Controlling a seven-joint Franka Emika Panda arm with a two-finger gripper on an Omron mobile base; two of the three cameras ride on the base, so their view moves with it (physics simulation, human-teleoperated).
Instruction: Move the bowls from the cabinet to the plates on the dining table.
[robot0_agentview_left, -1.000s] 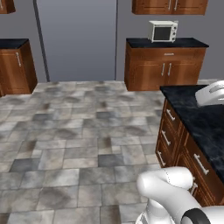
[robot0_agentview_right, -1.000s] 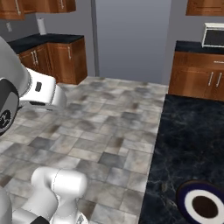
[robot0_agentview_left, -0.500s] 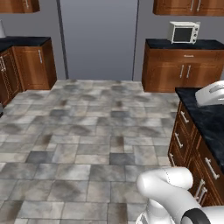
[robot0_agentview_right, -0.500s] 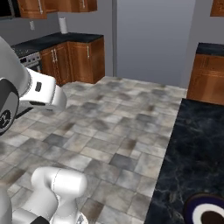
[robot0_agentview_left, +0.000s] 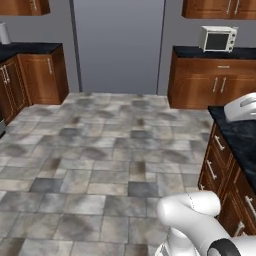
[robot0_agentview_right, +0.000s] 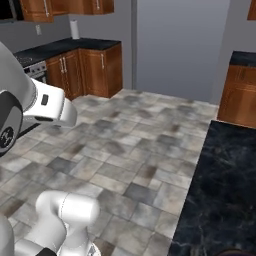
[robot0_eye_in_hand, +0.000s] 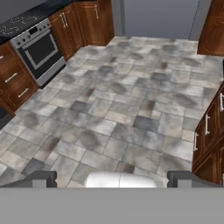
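In the hand view my gripper is open, its two dark fingertips wide apart with nothing between them, and it looks down at the tiled floor. The dining table's black marbled top fills the lower right of the right base view, and its edge shows over wooden drawers in the left base view. Brown wall cabinets with shut doors hang at the top left and top right. I cannot tell which of them is the cabinet. The bowls are out of view, and only a sliver of a plate's rim shows at the bottom of the right base view.
A stove stands between low wood cupboards on the left. A microwave sits on a far counter. A tall grey panel stands at the back. Grey tiled floor spreads wide in front of me.
Both base views have swung left, so the microwave and counters slid to the right. The plate on the table has almost left the right base view at the bottom. The gripper stayed open.
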